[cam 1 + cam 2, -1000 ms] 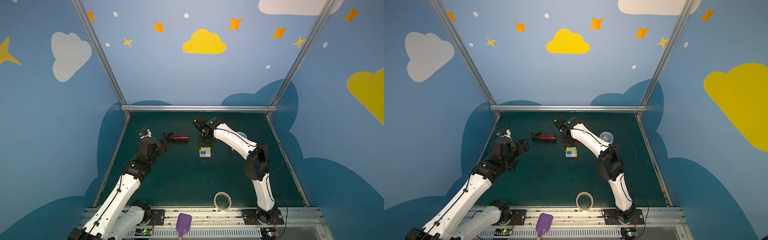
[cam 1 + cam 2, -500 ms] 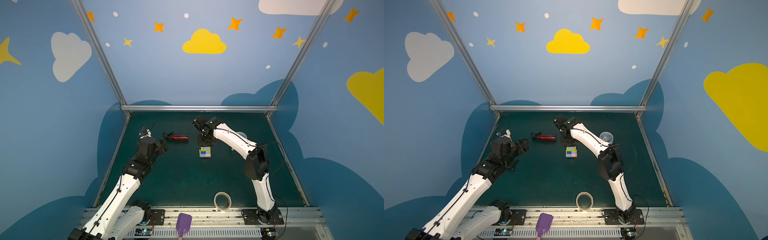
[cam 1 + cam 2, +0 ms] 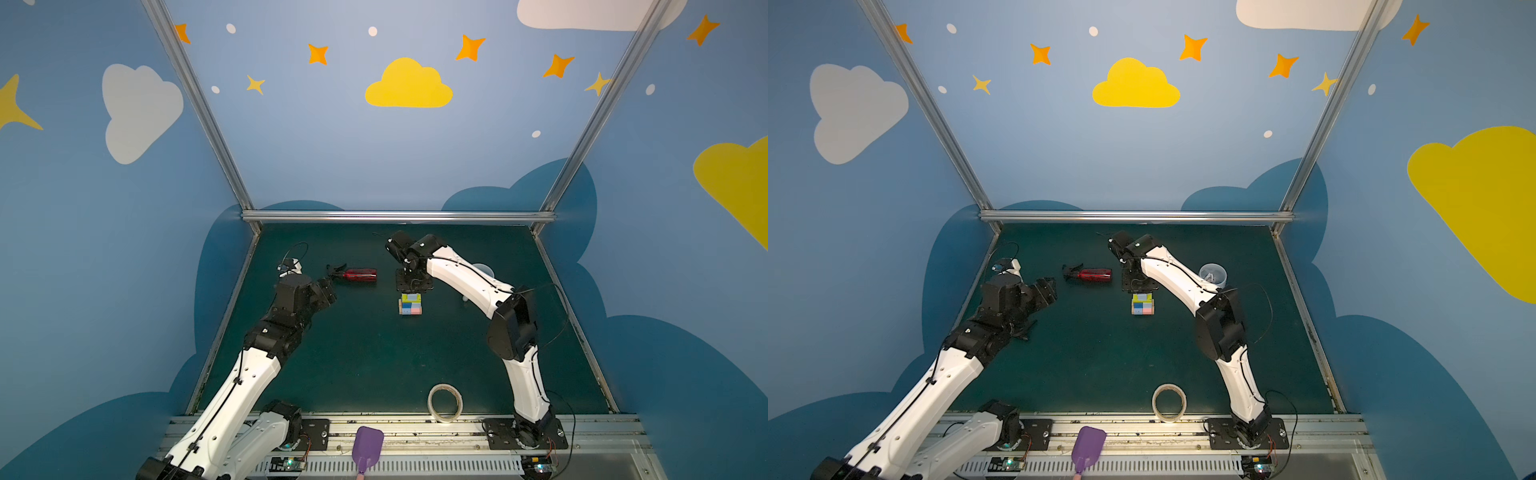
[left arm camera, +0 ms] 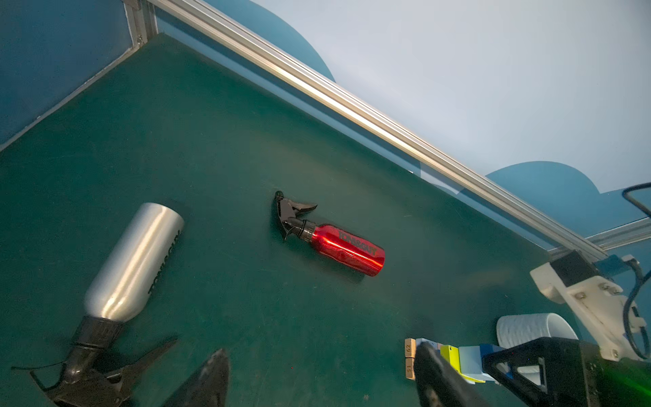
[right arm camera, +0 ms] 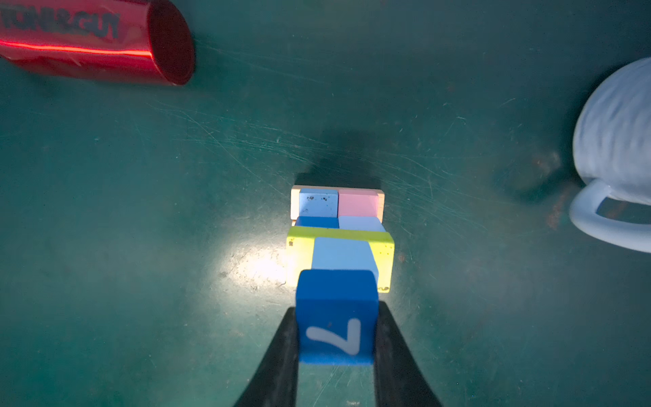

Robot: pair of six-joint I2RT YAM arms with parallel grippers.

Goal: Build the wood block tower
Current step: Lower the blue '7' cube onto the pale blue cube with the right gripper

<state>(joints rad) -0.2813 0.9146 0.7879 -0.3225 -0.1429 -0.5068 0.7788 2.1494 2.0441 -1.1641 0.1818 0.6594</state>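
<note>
The wood block tower (image 3: 410, 307) (image 3: 1143, 308) stands mid-table. In the right wrist view it shows a pale base, light-blue and pink flats, blue cubes, a yellow-green flat (image 5: 299, 246) and a light-blue block (image 5: 343, 253) on top. My right gripper (image 5: 337, 317) is shut on a dark-blue cube marked "7" (image 5: 334, 299), hanging just over the tower's top. In both top views the right gripper (image 3: 412, 286) hides this cube. My left gripper (image 4: 322, 352) (image 3: 328, 286) stands open and empty, well left of the tower (image 4: 451, 356).
A red spray bottle (image 3: 359, 274) lies left of the tower, a silver spray bottle (image 4: 135, 260) near my left gripper. A white cup (image 3: 1212, 274) sits to the right. A tape roll (image 3: 444, 402) and a purple scoop (image 3: 368, 446) are at the front edge.
</note>
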